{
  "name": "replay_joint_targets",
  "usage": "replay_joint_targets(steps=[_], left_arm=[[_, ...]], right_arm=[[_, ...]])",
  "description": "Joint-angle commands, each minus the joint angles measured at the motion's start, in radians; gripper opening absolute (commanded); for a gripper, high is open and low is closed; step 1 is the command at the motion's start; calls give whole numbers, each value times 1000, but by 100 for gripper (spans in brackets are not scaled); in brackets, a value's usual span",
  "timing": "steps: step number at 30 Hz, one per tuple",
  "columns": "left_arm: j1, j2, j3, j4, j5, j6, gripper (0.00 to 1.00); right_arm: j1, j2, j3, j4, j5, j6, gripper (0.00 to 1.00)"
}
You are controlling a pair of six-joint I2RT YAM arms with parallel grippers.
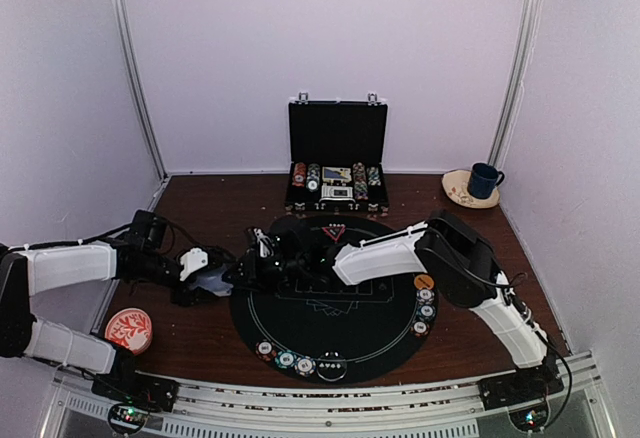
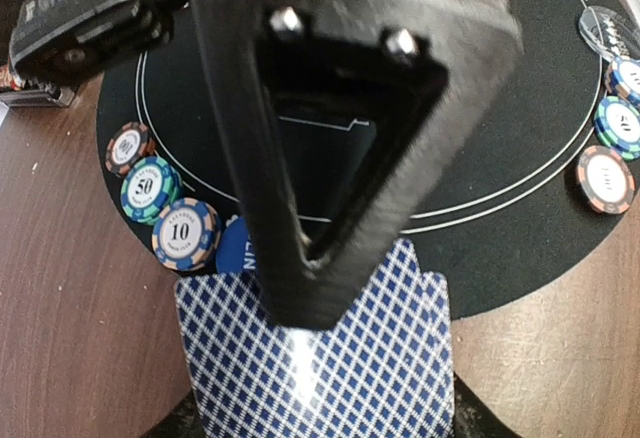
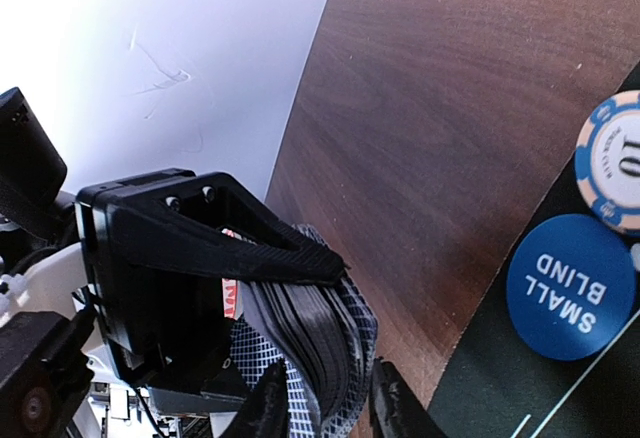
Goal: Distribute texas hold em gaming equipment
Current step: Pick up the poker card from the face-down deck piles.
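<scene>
Clamped playing cards [image 2: 320,358] in left gripper [image 2: 325,420], lower centre, straddled their edge with right gripper [image 3: 330,410], grip unclear.

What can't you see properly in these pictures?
- Card faces: the left wrist view shows only the blue backs of the playing cards.
- The right pincer: the bottom edge of the right wrist view cuts off all but its fingertips, so its grip is unclear.
- The chips in the briefcase: too small in the top view to read.
</scene>
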Motion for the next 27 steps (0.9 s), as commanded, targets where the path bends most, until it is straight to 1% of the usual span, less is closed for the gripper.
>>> replay_joint_targets(steps=[1, 4, 6, 9, 11, 16, 18, 23, 27], left_arm=[[6, -7, -11, -17, -18, -14, 34], [5, -5, -11, -17, -17, -17, 34], [6, -5, -10, -14, -19, -16, 34], [5, -5, -10, -15, -19, -17, 34], [6, -4, -9, -14, -18, -19, 34], [5, -6, -10, -15, -17, -16, 33], [5, -7, -10, -14, -17, -17, 33], [6, -7, -11, -14, -17, -17, 33], [6, -9, -11, -14, -15, -17, 33]], right_arm=[[-13, -78, -13, 38, 15, -18, 30], [-13, -76, -12, 41, 15, -15, 28], [-13, -72, -13, 44, 14, -12, 25], [-12, -62, -2, 54, 5, -5, 23], [-11, -56, 9, 46, 5, -9, 23], [-8, -29, 43, 9, 16, -30, 31], [-7, -17, 53, 4, 12, -34, 31], [-3, -6, 63, 6, 6, -39, 26], [-1, 5, 76, -22, 18, -54, 27]])
